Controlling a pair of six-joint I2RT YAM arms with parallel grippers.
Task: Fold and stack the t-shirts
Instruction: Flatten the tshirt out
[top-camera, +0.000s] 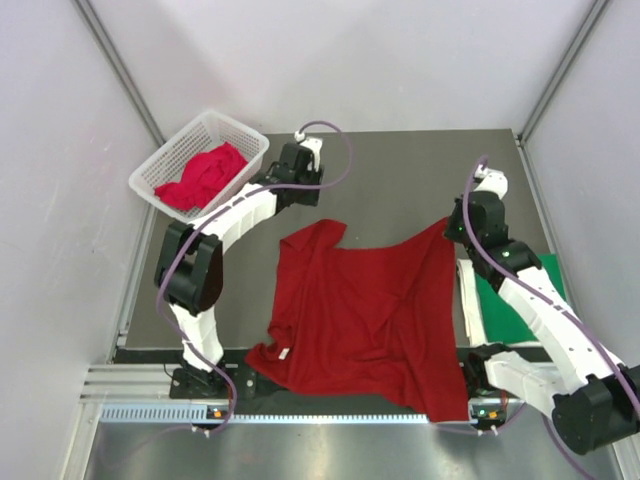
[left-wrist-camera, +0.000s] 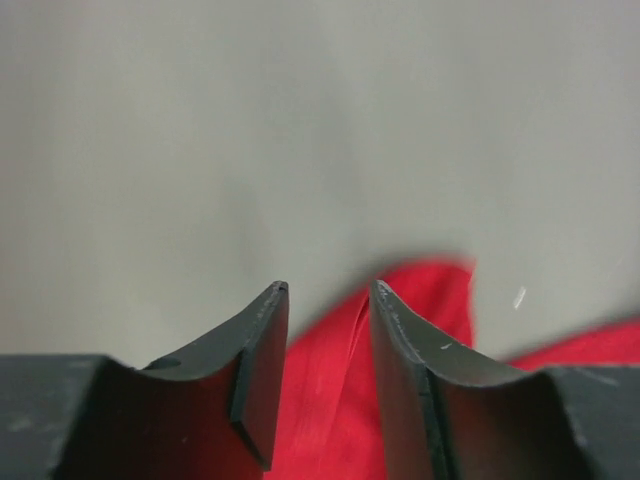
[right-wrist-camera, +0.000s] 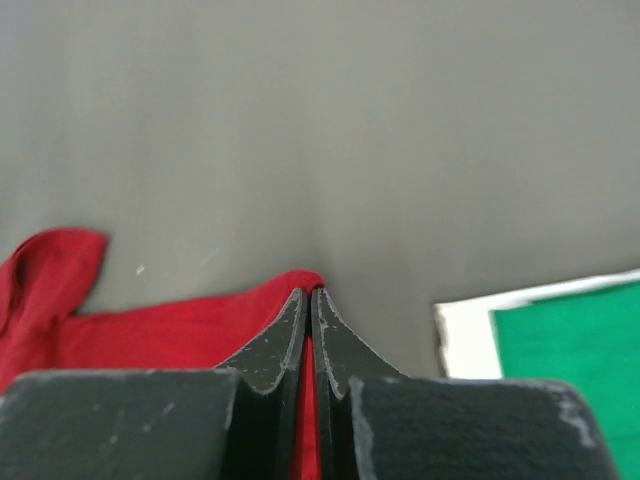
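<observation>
Sprawling over the grey table, to the right of the white plastic lattice basket and nearer the arm bases than it, a large dark red cloth t-shirt lies opened out but not flat. Its far edge sags from one drawn-up corner. A sleeve juts out on the side facing the basket, long wrinkles cross the body, and a small white label shows near that sleeve. The edge farthest from the basket overlaps the dark rail along the table's front.

A pinkish red t-shirt sits crumpled inside the basket. A bright green t-shirt lies flat on a white sheet, well to the right of the basket, beyond the dark red one.

The right fingers are pressed together on the dark red far corner away from the basket, with a ridge of cloth peaking at their tips. The left fingers stand partly apart above the corner nearest the basket, and red cloth shows through the gap.

That cloth is blurred, so I cannot tell whether it touches either left finger. The right arm covers much of the green t-shirt and its sheet. The basket's lattice wall hides the lower folds of the pinkish red one.
</observation>
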